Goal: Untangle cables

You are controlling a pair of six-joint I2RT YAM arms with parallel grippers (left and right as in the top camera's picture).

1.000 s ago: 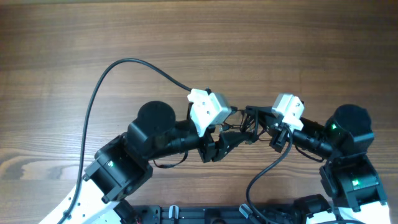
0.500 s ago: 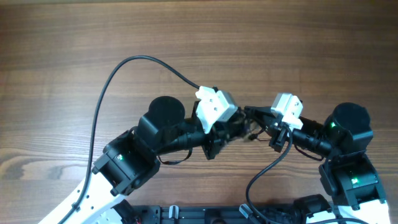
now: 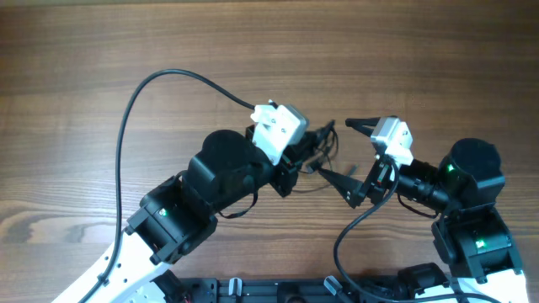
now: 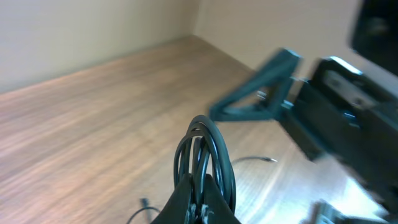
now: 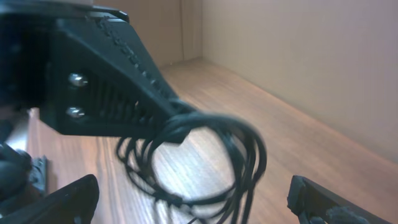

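Overhead view: both arms are seen meeting over the near half of the wooden table (image 3: 253, 50). The left gripper (image 4: 199, 198) is clamped tight on the cables (image 4: 208, 149). In the left wrist view, several thin black loops are pinched between its fingers and stand up above them, clear of the table. The right gripper (image 3: 334, 148) is spread wide and nothing is held by it. One finger (image 3: 360, 126) is placed on the far side of the bundle and the other (image 3: 339, 183) on the near side, so the bundle is bracketed between them. Whether either finger touches the cord cannot be told.

Right wrist view: the coil is seen hanging from the left gripper's dark finger. The right gripper's own fingertips are seen at the lower corners, well apart.

A loose strand (image 4: 252, 160) ending in a small plug is noted hanging in the air, just right of the loops. The left arm's thick camera wire (image 3: 123, 143) is arched over the table at left.
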